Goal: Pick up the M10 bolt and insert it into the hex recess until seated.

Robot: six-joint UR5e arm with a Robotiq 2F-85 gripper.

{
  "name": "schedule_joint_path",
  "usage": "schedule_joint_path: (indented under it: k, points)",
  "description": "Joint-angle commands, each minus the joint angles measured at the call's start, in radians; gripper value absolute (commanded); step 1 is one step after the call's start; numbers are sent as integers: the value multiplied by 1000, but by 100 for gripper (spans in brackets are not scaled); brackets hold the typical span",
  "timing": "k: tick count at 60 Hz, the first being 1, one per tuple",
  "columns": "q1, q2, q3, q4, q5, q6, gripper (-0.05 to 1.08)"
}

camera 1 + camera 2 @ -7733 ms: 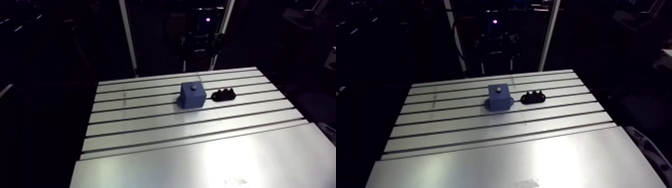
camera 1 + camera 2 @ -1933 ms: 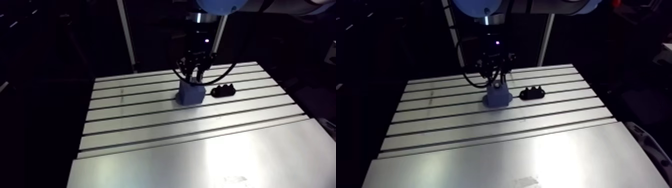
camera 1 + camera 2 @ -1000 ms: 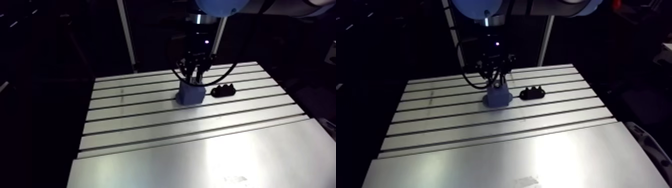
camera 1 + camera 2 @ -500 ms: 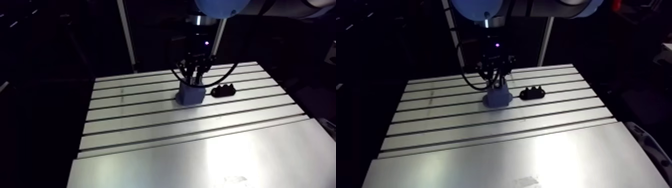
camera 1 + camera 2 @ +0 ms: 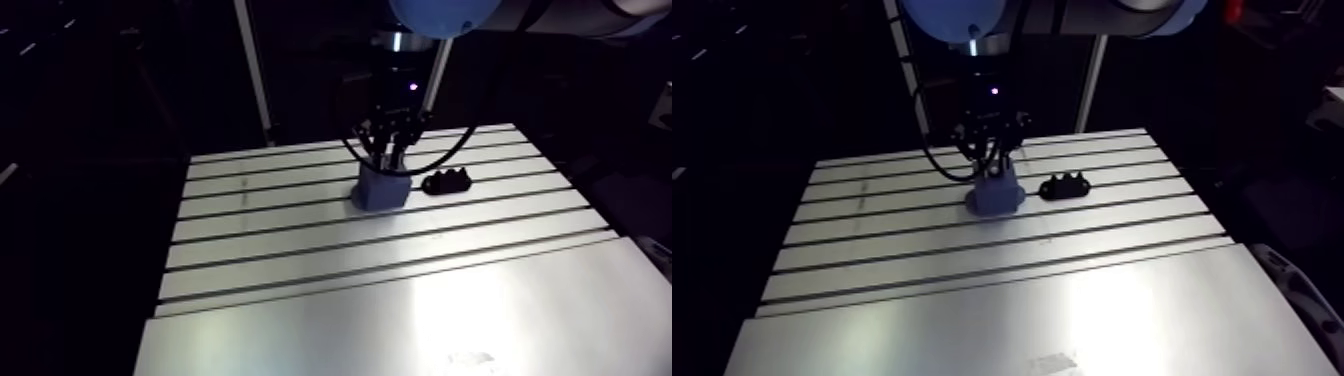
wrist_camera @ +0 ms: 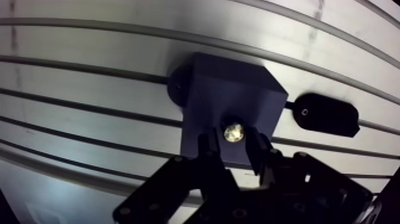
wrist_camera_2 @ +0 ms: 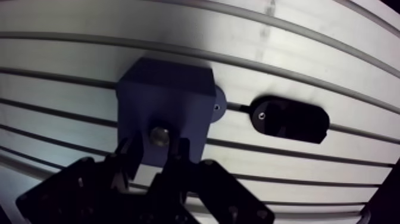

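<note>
1. Compared with the earliest frames, the arm has come in from above, and the gripper (image 5: 389, 158) is now hanging right over the block (image 5: 381, 190). The block and black piece (image 5: 447, 182) are staying put on the table (image 5: 300, 250). There is hardly any change from just before.
2. Bolt (image 6: 233, 131) is sitting head-up in the recess in the block's top face, its shiny round metal head catching light.
3. Fingers (image 6: 208, 149) are standing apart, one on each side of the bolt head, with a thin dark gap showing on both sides. They are not clamping it.
4. Block is looking like matte blue plastic, boxy and sharp-edged, with a rounded foot tab (image 7: 218, 108) sticking out at its base and a small hole in the tab.
5. Black piece is lying near the block and apart from it. From above it is reading as an oval with a small hole at one end.
6. Table is showing brushed aluminium with long parallel dark slots.
7. Arm view is showing three humps on the black piece and the light-blue joint cap (image 5: 440, 12), but the gripper is covering the bolt there. Only the wrist view is giving the bolt head and the finger gaps.
</note>
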Motion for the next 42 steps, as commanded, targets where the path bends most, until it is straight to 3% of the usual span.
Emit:
schedule_joint_path:
  k: [1,42]
  points:
    - [0,0,0,0,0,0,61]
    - [0,1,1,-28,2,-3,62]
